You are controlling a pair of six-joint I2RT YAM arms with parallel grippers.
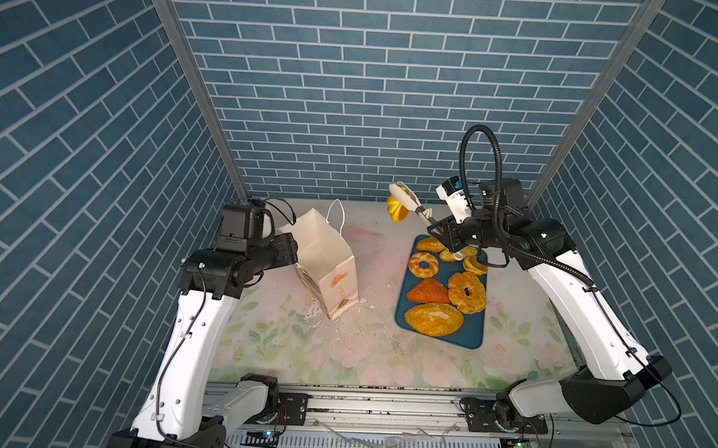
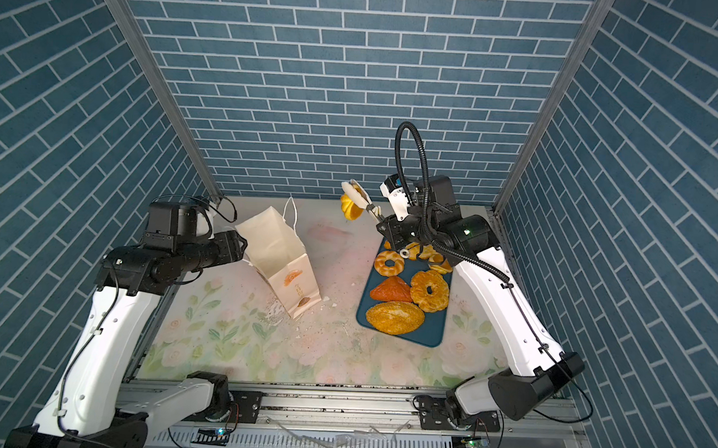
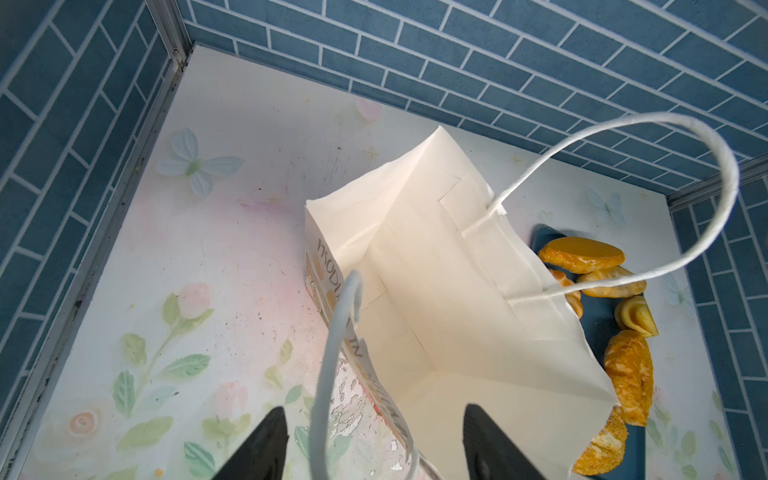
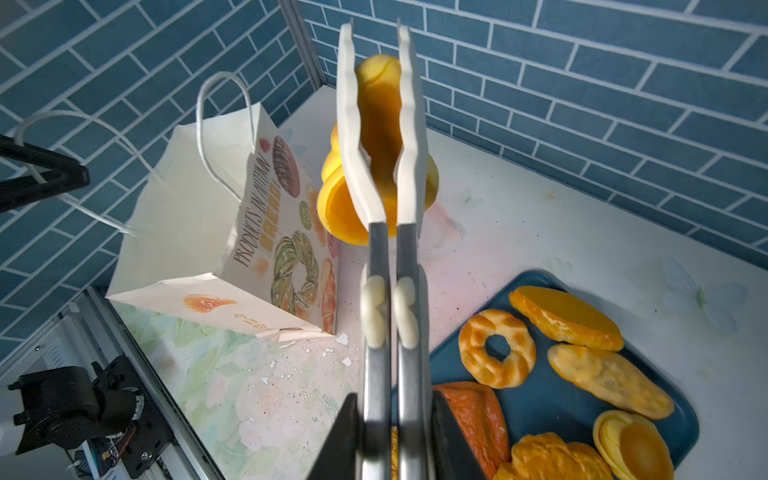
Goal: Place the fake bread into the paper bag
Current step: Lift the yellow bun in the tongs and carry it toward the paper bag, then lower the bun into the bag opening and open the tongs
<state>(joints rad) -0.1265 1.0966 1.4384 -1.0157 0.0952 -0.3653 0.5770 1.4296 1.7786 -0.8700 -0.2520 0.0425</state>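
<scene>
A fake bread bun [image 1: 394, 212] is pinched aloft in tongs [image 4: 376, 257] clamped by the right gripper [image 4: 395, 424], short of the paper bag [image 1: 327, 252], whose handle is straddled by the open left gripper [image 3: 374, 419]; the glossy bun may be dropped beside the unheld, leaning bag

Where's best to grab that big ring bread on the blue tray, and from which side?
Pinch the big ring across its band, from above: it lies flat on the tray with its hole up, so one tip fits inside, one outside. Take the tray-edge side; the triangle crowds the other.
</scene>
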